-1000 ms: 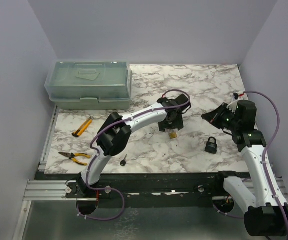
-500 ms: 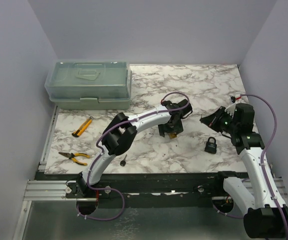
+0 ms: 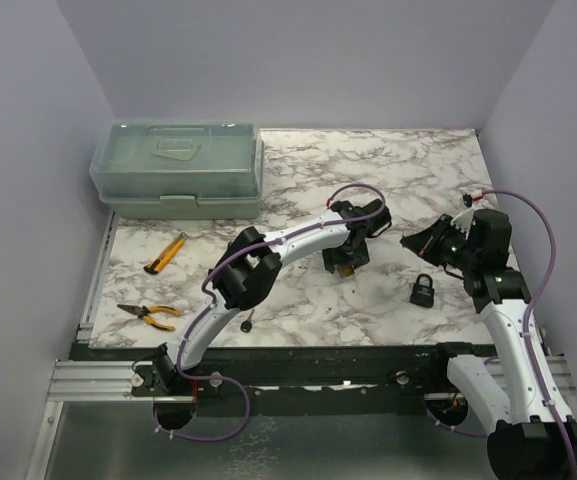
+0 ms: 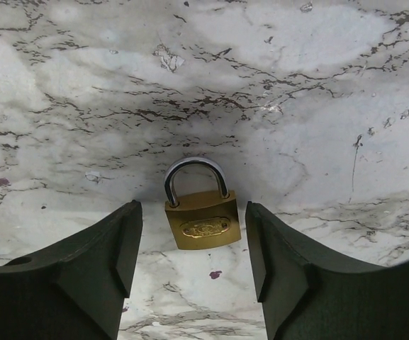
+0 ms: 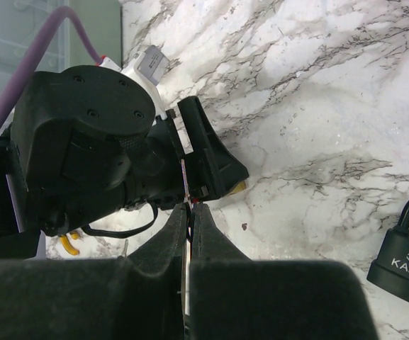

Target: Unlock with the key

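Note:
A brass padlock with a steel shackle lies flat on the marble, and in the top view the brass padlock sits mid-table. My left gripper is open and straddles it, one finger on each side with a gap to the body. My left gripper hangs low over it. To its right, my right gripper is shut and points at the left gripper. In the wrist view the right gripper pinches the key, a thin metal blade seen edge-on. Its head is hidden.
A black padlock lies under the right arm. Another small dark-headed key lies near the front edge. Yellow-handled pliers and a yellow knife lie at the left. A green toolbox stands at the back left.
My left gripper has come down around the brass padlock and its jaws have narrowed slightly. The right gripper has shifted a little left and lower, still shut.

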`<control>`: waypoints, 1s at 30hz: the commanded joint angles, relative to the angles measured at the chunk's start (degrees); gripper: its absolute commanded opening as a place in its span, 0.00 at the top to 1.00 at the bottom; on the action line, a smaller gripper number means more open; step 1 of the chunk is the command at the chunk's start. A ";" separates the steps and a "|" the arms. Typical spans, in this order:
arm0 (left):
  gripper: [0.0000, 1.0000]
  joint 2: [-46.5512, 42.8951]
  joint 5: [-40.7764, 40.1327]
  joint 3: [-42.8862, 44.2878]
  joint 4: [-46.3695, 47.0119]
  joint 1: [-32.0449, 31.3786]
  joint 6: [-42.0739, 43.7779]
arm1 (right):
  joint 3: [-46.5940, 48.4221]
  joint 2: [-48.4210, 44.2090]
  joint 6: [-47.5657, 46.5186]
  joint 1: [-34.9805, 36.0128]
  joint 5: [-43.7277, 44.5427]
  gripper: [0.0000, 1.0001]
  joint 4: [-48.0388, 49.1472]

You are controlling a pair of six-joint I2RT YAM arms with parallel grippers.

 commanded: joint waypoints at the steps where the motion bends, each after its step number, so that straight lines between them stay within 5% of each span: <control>1: 0.38 2.74 -2.84 2.36 -1.75 -0.44 -0.76 | -0.95 -0.99 -1.13 -0.37 -1.87 1.00 -1.50; 15: 0.71 2.24 -4.68 -0.95 -1.84 -0.48 1.81 | -1.32 -0.91 -1.20 -0.37 -2.10 1.00 -1.06; 30: 0.67 -6.63 -7.48 -15.85 0.92 -0.17 0.59 | -1.62 -0.10 -0.75 -0.37 -4.41 1.00 -0.21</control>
